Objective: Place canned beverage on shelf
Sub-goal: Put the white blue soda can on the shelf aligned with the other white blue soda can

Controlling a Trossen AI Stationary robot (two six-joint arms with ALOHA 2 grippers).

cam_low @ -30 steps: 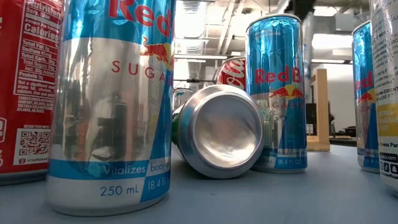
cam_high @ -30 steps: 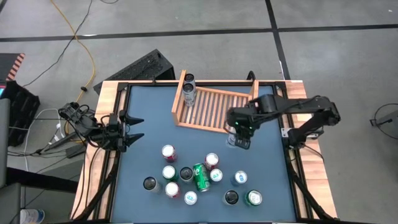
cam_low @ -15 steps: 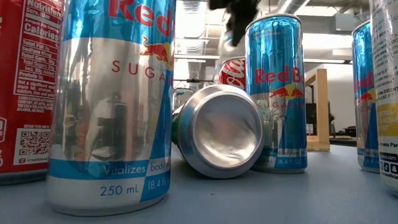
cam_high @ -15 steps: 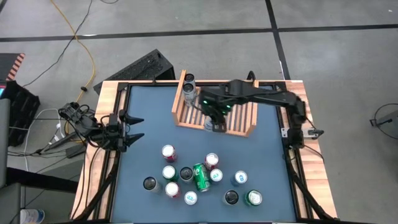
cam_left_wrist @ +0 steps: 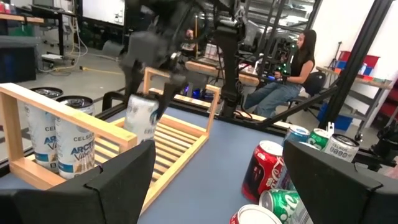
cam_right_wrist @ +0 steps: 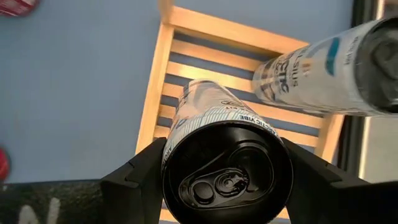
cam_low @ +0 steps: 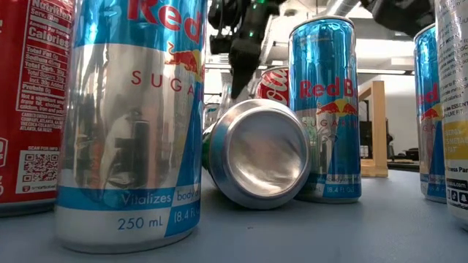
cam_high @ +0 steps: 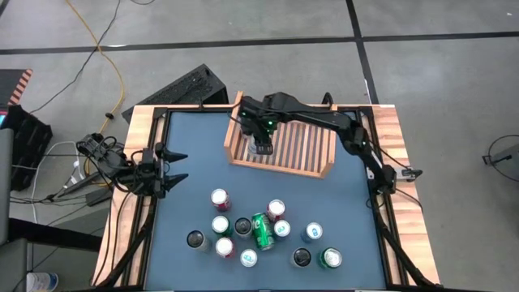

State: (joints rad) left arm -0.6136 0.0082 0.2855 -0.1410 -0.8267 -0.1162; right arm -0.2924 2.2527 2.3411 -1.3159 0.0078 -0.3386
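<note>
Can [cam_right_wrist: 227, 165] gripped by right end effector [cam_high: 261, 144], above shelf [cam_high: 280, 166]

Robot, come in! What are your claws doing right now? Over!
Right claw shut on can, over shelf. Left claw open, waiting at table's left edge. Two cans already in shelf corner, close by.

Low view: shelf [cam_low: 376, 128] mostly hidden behind cans; left-wrist arm blurred
</note>
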